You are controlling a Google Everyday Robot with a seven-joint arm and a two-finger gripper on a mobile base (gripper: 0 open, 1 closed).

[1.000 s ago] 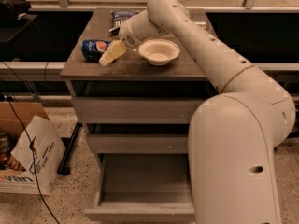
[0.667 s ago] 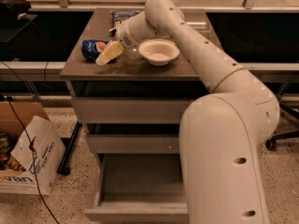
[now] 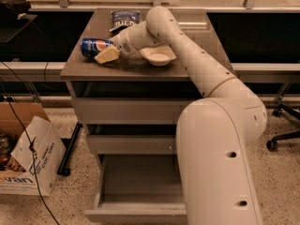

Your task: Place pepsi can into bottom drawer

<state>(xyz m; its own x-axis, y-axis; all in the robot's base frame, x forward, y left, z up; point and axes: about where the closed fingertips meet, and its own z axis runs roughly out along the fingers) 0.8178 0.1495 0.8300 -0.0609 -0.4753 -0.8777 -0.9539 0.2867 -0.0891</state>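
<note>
Reaches hand (image 3: 105, 52) to can (image 3: 92, 46) lying sideways on counter (image 3: 140, 68), near bowl (image 3: 158, 56). Cannot tell whether clamped or apart. Shows drawer (image 3: 136, 181) pulled open at bottom.

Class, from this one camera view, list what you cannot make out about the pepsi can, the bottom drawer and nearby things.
Camera view:
- pepsi can, lying on the cabinet top: its right end is covered by the gripper, which is at the can.
- bottom drawer, open: its right part is hidden behind the robot arm.
- snack bag: print too small to read.
</note>
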